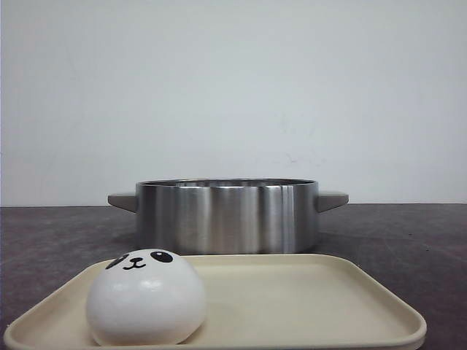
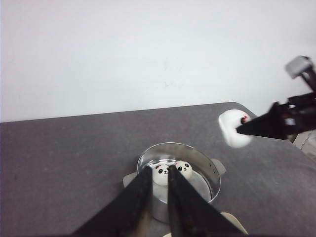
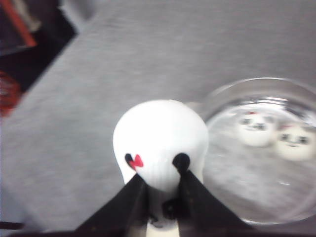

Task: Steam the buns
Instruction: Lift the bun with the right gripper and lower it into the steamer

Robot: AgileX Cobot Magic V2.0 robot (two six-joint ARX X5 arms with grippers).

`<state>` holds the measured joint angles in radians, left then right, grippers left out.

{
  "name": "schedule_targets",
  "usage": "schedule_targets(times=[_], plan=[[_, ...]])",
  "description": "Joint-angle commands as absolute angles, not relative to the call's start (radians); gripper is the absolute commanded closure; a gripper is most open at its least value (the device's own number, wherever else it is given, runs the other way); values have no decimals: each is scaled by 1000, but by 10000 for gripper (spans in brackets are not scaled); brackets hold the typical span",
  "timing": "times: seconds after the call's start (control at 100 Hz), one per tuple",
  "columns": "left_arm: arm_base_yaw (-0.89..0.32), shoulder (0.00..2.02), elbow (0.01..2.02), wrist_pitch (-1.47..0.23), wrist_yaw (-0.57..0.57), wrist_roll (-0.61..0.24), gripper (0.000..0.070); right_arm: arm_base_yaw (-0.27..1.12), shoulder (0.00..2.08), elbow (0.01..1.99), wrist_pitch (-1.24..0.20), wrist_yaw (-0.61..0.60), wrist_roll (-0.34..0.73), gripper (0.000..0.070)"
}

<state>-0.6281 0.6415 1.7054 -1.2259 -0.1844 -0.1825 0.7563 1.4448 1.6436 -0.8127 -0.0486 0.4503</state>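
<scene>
A steel pot (image 1: 226, 215) stands mid-table. Two panda buns (image 2: 183, 169) lie inside it, side by side; they also show in the right wrist view (image 3: 255, 128). A third bun (image 1: 146, 297) sits at the left of the cream tray (image 1: 306, 292). My right gripper (image 3: 160, 175) is shut on a fourth bun (image 3: 160, 136) with a red bow. It holds the bun in the air beside the pot (image 3: 256, 81), as the left wrist view (image 2: 232, 129) also shows. My left gripper (image 2: 159, 170) is high above the pot, its fingers nearly together and empty. Neither gripper shows in the front view.
The dark grey table (image 2: 64, 163) ends at a white wall behind. The tray lies just in front of the pot, and its corner shows in the left wrist view (image 2: 232, 219). The pot has two side handles (image 1: 332, 199).
</scene>
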Motion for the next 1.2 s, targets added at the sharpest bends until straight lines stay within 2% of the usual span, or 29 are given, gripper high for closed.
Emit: schedule_targets(times=[0.0,0.16,0.31,0.65,1.19], plan=[[-635,654,1724,-1200,-186,-172,685,720,1511,1658,-829,-50,394,695],[-635,654,1724,-1177,-186,-172,685,621,1637,1659,-862,-56,383,695],[-635,659,1724,-1183,-186,-172,684,593,1740,1659,-870,-82,373,695],[-635,662,1724,-1183,-186,-174,685,591,1888,1659,-902,-76,365,696],[-635,662,1724,-1189,-186,-173,684,589,2012,1659,-917,-76,389,696]])
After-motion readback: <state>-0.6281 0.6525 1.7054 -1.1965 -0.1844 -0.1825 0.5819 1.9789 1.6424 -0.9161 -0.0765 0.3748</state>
